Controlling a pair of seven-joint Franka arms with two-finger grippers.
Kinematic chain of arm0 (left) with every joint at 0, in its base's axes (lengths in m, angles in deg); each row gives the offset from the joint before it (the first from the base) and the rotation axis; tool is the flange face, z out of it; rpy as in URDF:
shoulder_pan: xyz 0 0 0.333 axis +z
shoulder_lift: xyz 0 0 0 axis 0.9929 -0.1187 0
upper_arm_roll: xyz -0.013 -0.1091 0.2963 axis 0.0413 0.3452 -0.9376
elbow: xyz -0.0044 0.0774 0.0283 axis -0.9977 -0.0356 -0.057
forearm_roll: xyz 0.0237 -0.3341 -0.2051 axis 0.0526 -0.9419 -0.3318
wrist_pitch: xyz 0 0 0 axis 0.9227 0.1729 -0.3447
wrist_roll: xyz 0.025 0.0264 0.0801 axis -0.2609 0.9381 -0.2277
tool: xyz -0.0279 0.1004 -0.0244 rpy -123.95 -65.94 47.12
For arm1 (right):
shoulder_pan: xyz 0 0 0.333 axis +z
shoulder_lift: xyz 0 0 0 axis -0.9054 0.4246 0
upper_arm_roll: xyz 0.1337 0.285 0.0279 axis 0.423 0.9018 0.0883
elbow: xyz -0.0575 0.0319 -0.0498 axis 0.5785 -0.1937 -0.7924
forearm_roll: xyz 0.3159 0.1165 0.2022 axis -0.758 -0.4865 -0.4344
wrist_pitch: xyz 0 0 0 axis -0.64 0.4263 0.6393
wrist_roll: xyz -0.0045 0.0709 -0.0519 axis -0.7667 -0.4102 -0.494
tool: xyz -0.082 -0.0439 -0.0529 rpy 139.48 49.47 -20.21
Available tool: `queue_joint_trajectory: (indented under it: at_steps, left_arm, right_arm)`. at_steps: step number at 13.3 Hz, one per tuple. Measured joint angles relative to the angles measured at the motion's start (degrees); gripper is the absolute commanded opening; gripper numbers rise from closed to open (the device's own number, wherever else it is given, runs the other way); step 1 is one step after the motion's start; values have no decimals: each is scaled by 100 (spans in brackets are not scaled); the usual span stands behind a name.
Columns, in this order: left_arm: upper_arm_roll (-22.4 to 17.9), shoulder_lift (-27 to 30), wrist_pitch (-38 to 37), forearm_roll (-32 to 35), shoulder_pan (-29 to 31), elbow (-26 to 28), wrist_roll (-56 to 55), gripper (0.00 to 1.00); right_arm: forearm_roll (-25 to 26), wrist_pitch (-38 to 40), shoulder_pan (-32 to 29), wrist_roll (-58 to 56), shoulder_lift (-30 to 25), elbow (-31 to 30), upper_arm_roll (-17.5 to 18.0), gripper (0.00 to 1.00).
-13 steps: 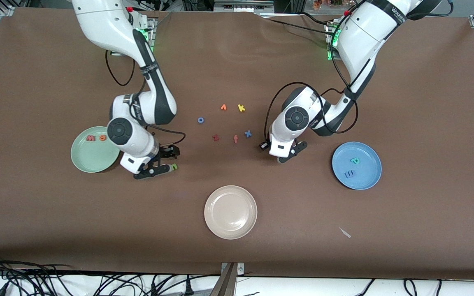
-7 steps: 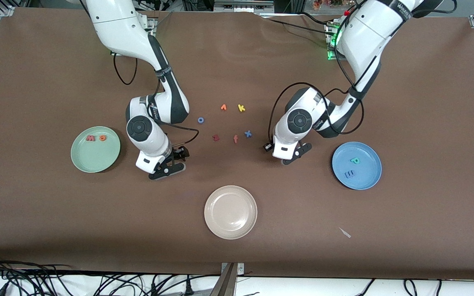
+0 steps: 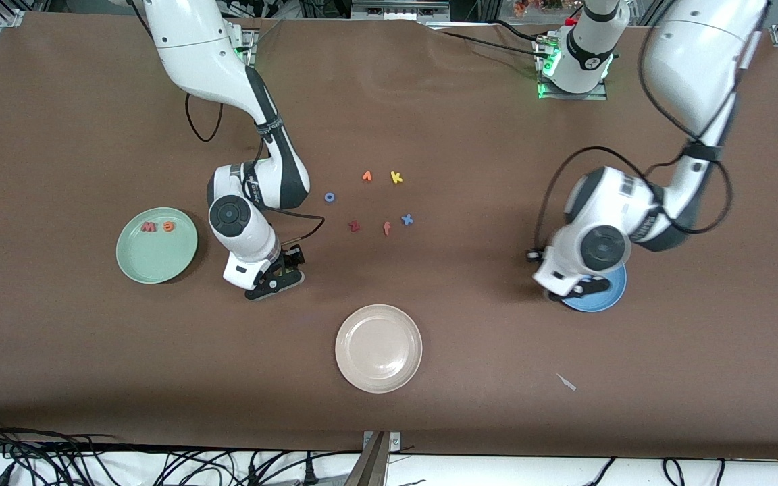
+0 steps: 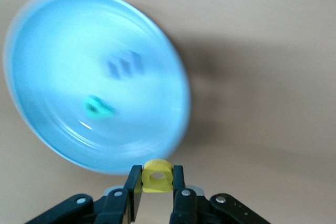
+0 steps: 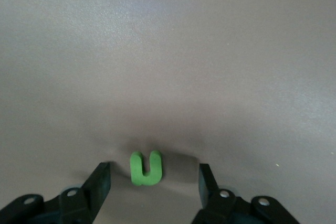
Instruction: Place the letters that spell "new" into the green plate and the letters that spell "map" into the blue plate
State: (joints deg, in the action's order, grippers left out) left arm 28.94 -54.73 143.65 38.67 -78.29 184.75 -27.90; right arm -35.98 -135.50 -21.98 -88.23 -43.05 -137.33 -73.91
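Your left gripper has swung from mid-table to hang over the blue plate, while your right gripper has edged toward the table's middle and stands low over the green n.

Left jaws are clamped on the yellow a; below them in the left wrist view the blue plate holds the blue m and the teal p. Right jaws stand apart with the n lying flat on the brown table between them, untouched. The green plate, toward the right arm's end, holds the orange e and red-pink w. A cream-white plate sits nearer the front camera; spare letters lie mid-table.
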Motion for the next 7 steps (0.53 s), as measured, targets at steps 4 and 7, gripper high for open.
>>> queue_joint_trajectory:
  at_steps: [4, 7]
  left_arm:
    - [-9, -149, 213, 16, 907, 27, 1550, 49]
    - [35, -302, 321, 17, 923, 29, 1713, 100]
  right_arm:
    - [0, -4, 0, -1, 49, 99, 0, 54]
    - [0, -40, 1, -1, 81, 102, 0, 35]
